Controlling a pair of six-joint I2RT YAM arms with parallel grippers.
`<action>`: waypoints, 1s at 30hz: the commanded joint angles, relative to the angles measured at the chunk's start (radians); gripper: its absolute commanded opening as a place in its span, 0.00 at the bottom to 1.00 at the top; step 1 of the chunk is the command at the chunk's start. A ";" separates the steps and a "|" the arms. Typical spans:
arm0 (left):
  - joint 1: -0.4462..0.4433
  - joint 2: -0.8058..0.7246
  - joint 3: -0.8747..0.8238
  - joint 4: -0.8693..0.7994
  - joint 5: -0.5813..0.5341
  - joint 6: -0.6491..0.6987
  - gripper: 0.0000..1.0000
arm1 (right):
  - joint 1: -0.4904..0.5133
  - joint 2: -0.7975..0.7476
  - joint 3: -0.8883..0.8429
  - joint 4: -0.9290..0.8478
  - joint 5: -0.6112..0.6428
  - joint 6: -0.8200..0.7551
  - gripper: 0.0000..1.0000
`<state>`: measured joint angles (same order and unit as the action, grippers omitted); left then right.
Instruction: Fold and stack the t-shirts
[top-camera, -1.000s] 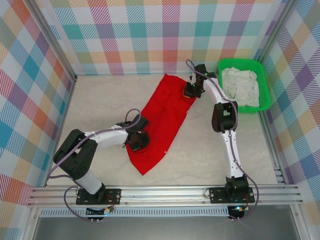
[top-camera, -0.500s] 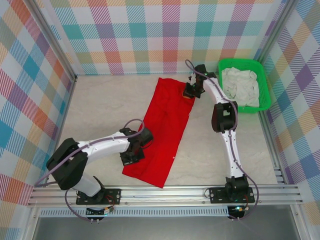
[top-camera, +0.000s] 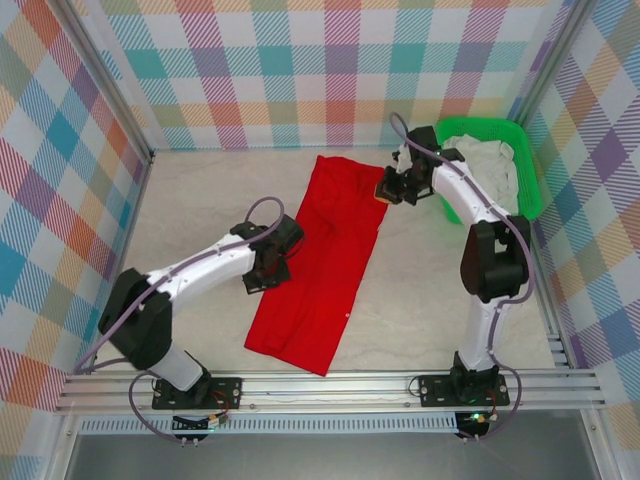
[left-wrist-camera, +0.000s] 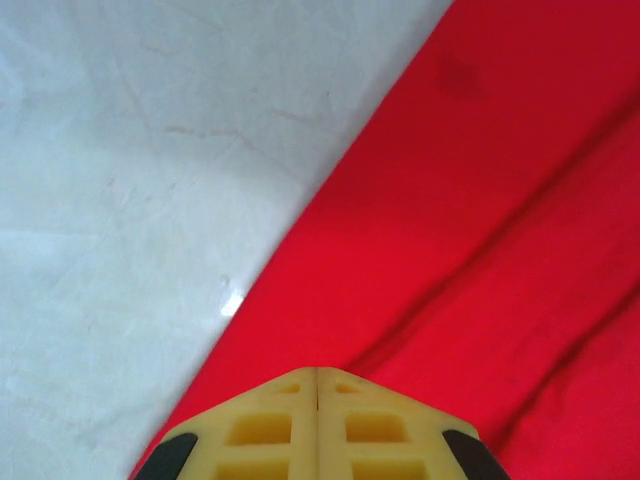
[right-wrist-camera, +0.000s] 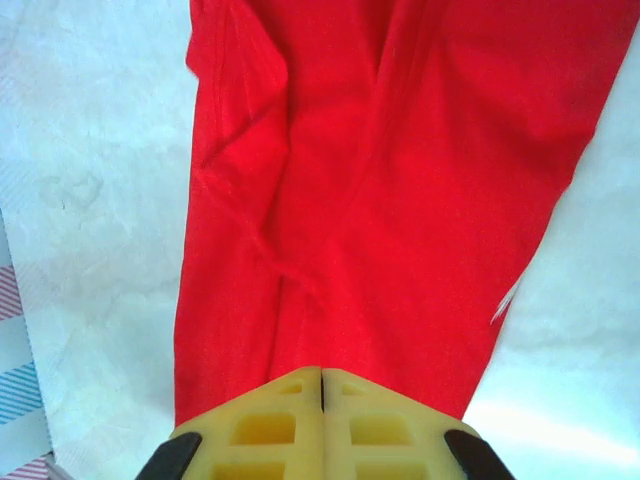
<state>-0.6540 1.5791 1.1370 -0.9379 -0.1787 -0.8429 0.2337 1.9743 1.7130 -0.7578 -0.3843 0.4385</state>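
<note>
Over the last second the red t-shirt (top-camera: 320, 260) has gone from a slanted, bunched shape to a long, flatter strip. It runs from the far middle of the worktop (top-camera: 200, 200) to its near edge. The left fingers (top-camera: 266, 275) have risen above the strip's left edge. They are closed over the cloth (left-wrist-camera: 480, 200), and I cannot tell if they pinch any. The right fingers (top-camera: 388, 190) have shifted slightly right at the far right corner, also closed. A green basket (top-camera: 528, 170) of white cloth (top-camera: 485, 165) sits far right. The shirt looks laid out ready for folding, with creases left to smooth (right-wrist-camera: 380, 200).
</note>
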 joint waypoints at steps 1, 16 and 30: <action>0.034 0.093 0.017 0.097 0.070 0.110 0.00 | 0.041 0.061 -0.090 0.076 -0.020 0.081 0.00; 0.003 0.191 -0.213 0.319 0.251 0.059 0.00 | 0.072 0.426 0.197 -0.054 0.109 0.118 0.00; -0.065 0.235 -0.184 0.297 0.179 -0.019 0.00 | 0.068 0.565 0.494 -0.219 0.131 0.017 0.00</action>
<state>-0.7002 1.7206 0.9848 -0.5045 0.0132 -0.8497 0.3157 2.5313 2.2265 -0.9554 -0.3336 0.4900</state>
